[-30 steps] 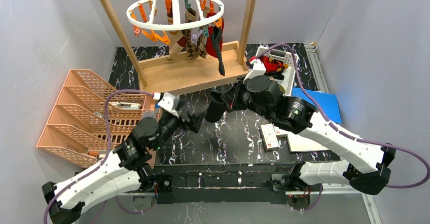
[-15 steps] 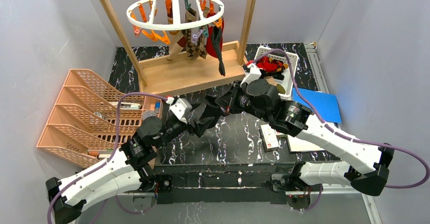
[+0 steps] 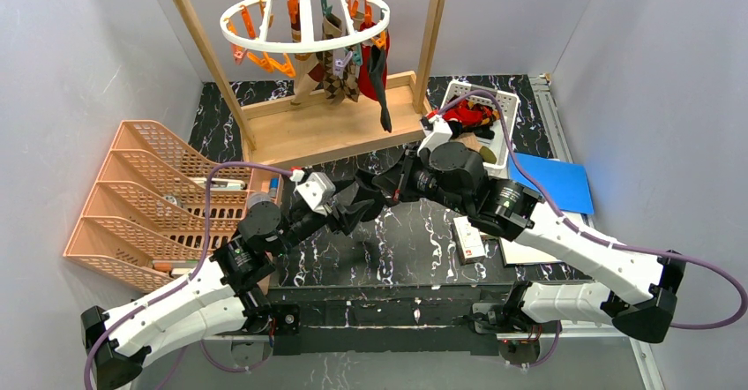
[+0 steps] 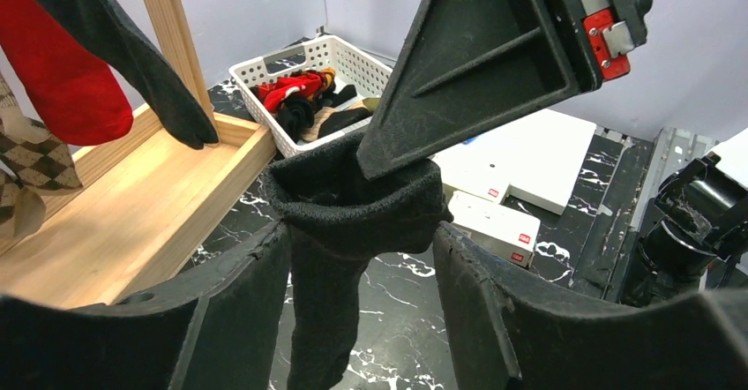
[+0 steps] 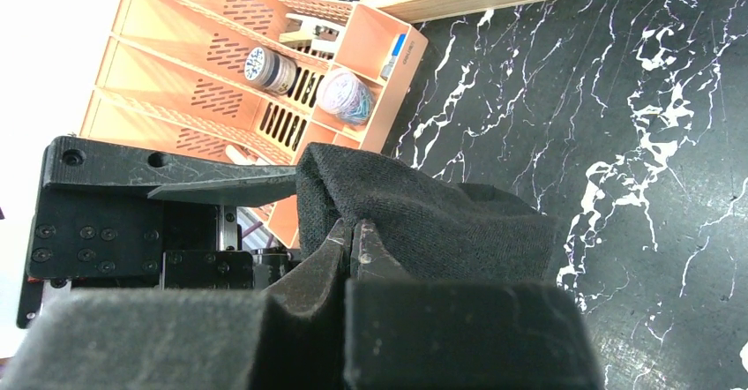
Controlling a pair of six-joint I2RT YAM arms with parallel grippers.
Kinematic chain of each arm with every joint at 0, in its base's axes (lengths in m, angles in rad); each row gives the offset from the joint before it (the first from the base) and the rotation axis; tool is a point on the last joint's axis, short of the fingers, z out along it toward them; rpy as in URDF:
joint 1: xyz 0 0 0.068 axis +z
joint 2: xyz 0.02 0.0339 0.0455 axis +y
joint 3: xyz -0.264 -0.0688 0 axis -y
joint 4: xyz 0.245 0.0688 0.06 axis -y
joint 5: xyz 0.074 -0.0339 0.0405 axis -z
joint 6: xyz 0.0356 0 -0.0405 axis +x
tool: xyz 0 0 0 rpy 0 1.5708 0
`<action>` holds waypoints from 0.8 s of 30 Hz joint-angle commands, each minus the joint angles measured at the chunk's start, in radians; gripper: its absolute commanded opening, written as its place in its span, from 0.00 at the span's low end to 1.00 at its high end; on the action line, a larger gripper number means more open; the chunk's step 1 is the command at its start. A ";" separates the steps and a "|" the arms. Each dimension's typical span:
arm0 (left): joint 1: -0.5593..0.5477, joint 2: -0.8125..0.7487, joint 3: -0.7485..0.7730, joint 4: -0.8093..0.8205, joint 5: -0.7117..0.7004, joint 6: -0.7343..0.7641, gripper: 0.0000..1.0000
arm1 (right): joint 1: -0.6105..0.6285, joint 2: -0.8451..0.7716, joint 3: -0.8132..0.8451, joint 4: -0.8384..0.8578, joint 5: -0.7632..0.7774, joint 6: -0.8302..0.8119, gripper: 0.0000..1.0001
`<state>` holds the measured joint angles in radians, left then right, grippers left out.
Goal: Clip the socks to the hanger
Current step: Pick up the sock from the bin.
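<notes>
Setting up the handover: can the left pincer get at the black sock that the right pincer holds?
Likely yes. The black sock hangs from the shut right pincer, directly between the open fingers of the left pincer; nothing else stands between them.

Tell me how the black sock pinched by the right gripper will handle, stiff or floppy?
Probably floppy: the black sock bunches at the right gripper and its lower part hangs limp. Likely light, since a small fingertip pinch carries it. The knit looks grippy, so the left gripper should hold it without slipping.
</notes>
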<state>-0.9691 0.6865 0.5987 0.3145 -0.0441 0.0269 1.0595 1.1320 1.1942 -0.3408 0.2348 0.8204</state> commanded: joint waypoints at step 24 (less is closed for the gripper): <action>-0.003 -0.005 0.037 -0.030 -0.028 0.086 0.34 | -0.002 0.003 0.005 0.077 -0.067 -0.032 0.01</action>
<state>-0.9691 0.6785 0.5991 0.2806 -0.0700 0.0921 1.0595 1.1397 1.1801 -0.3103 0.1722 0.8062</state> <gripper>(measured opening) 0.351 0.033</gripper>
